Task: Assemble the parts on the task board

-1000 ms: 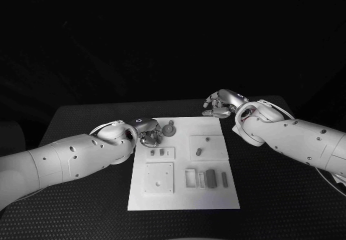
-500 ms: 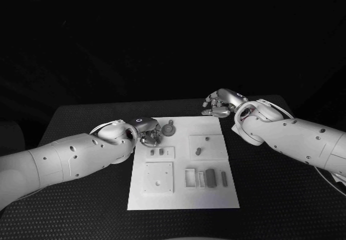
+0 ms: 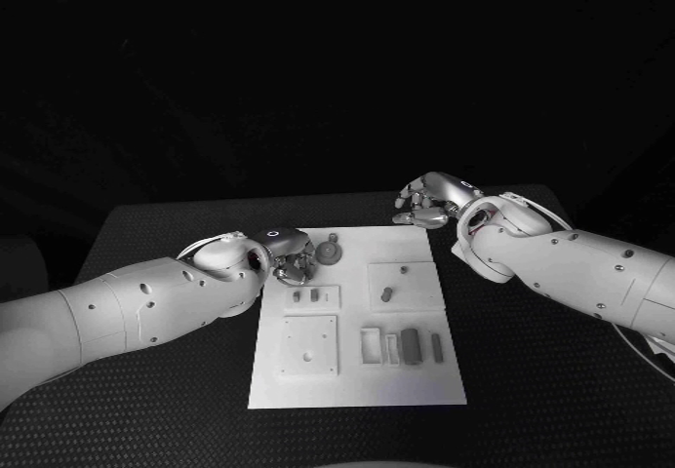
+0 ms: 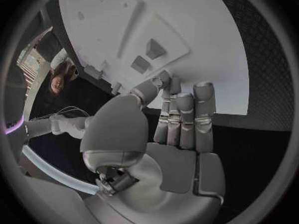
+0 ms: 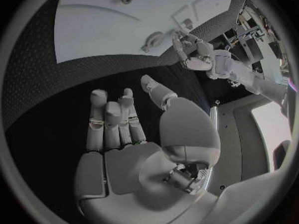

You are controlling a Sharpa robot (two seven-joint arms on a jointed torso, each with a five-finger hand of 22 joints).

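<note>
The white task board (image 3: 352, 375) lies mid-table with grey parts on it. A round part with a knob (image 3: 328, 253) sits near its far left corner. My left hand (image 3: 295, 264) hovers at the board's left edge just beside that round part. In the left wrist view its fingers (image 4: 184, 117) reach out side by side toward the board (image 4: 199, 35), thumb tip against the index fingertip, nothing between them. Two small parts (image 4: 153, 49) stand on a raised block ahead of them. My right hand (image 3: 429, 206) hangs off the board's far right corner, fingers (image 5: 111, 117) spread over the black table, holding nothing.
Further parts on the board: a block with pegs (image 3: 404, 285), a square plate with a hole (image 3: 309, 348), a slotted frame (image 3: 373, 346) and a dark bar (image 3: 411, 345). Black table (image 3: 155, 390) surrounds the board. The right wrist view shows the left hand (image 5: 190, 50) by the round part (image 5: 152, 39).
My left hand has not moved. The right hand and the parts stay as they were.
</note>
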